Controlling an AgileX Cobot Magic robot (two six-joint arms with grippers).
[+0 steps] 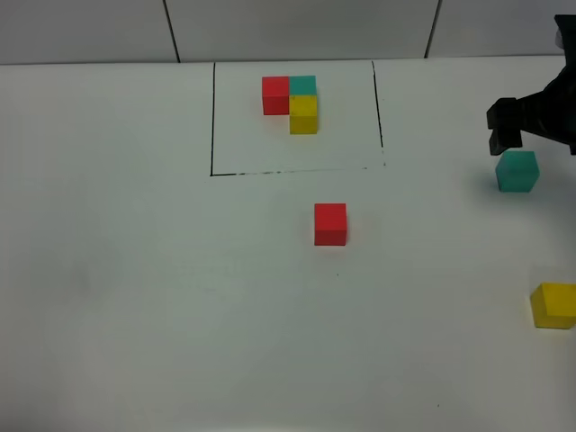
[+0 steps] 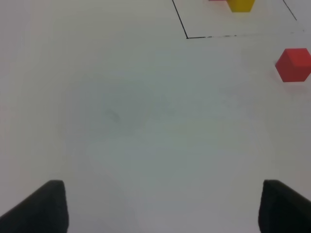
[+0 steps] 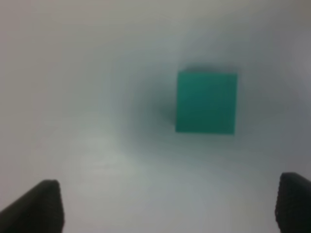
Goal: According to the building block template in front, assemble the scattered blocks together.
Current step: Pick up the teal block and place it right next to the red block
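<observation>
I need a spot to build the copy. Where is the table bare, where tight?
Widest bare table: left of the red cube, below the black frame. Also the strip between that cube and the teal cube and yellow cube. Tight: the right edge, where the right end effector hangs by the teal cube; the frame's top holds the model.

bright even light, soft blurry wrist views
</observation>
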